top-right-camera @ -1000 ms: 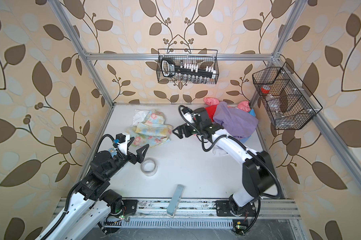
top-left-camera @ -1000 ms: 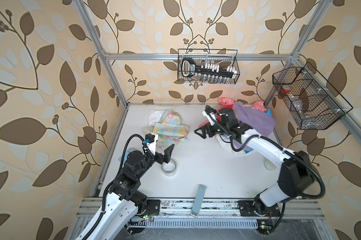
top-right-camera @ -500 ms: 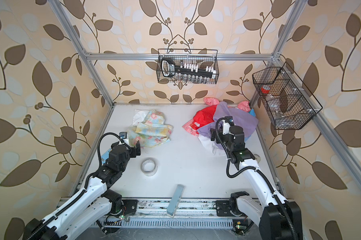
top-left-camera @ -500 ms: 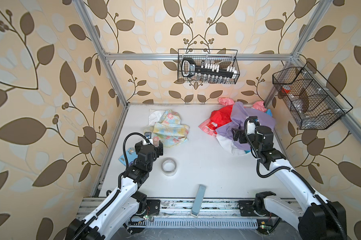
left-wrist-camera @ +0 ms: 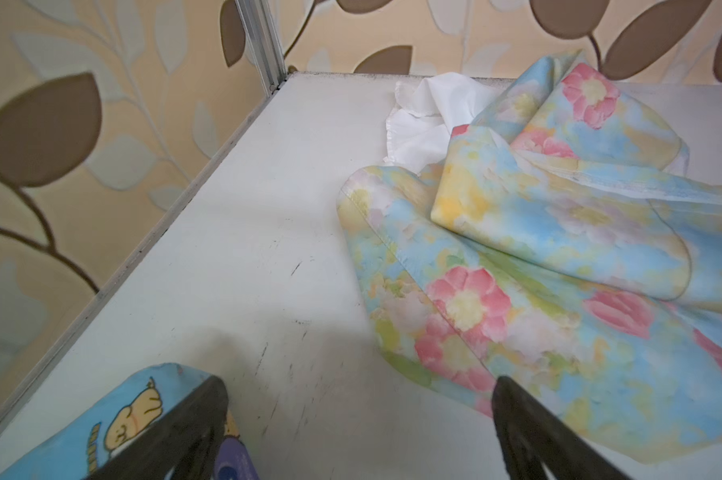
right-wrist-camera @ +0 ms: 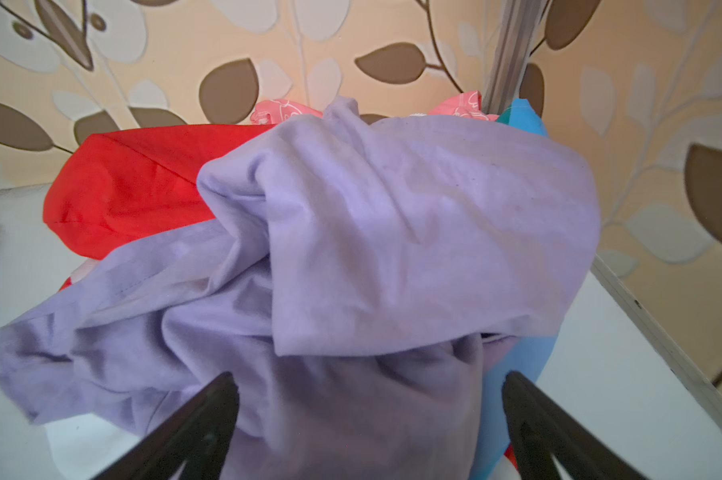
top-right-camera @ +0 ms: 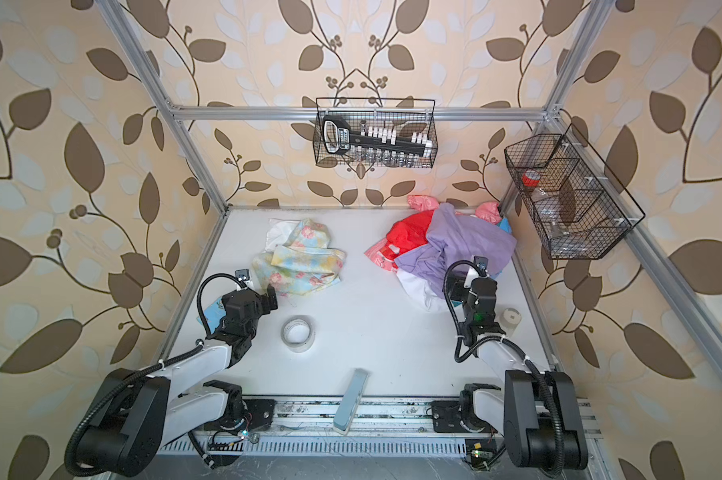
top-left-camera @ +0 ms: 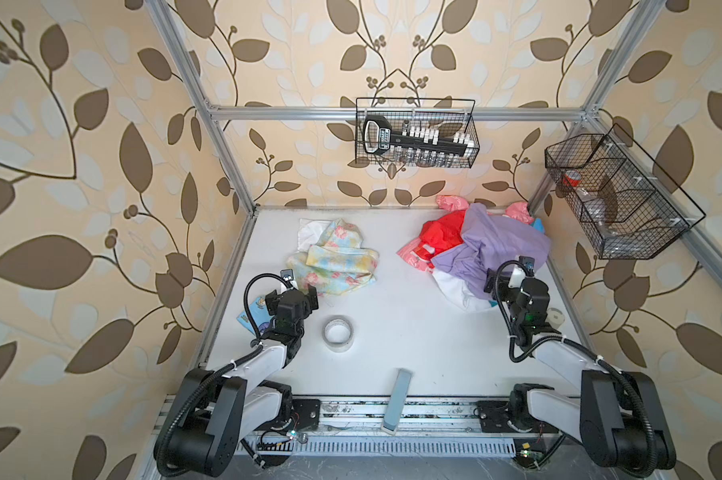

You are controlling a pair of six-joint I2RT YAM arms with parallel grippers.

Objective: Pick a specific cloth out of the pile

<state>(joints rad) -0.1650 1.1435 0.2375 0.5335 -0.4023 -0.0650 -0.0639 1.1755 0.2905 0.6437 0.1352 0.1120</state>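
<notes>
On the left half of the white table (top-left-camera: 392, 332), the floral cloth (top-left-camera: 335, 262) sits in its own crumpled heap, well apart from the pile (top-left-camera: 486, 249) over by the back right corner. Going by that, I'd say the picking-out part is basically done. It's the pastel yellow-and-blue fabric with pink flowers, white part poking out at the back, and none of it touches the other fabrics. The pile has the lavender cloth (right-wrist-camera: 392, 232) draped on top, a red cloth (right-wrist-camera: 130, 187) beside it, and bits of pink, white and blue peeking out.

The left gripper (left-wrist-camera: 359, 419) is spread wide with nothing between its jaws, just beside the near edge of the floral cloth and not gripping it. The right gripper (right-wrist-camera: 367, 415) is spread wide and empty too, pointed at the lavender fabric at the front of the pile. Can't tell if its tips touch it. A tape roll (top-left-camera: 330, 343) lies between the arms, not involved.

What's left? Not much, I reckon, maybe just parking the arms.
</notes>
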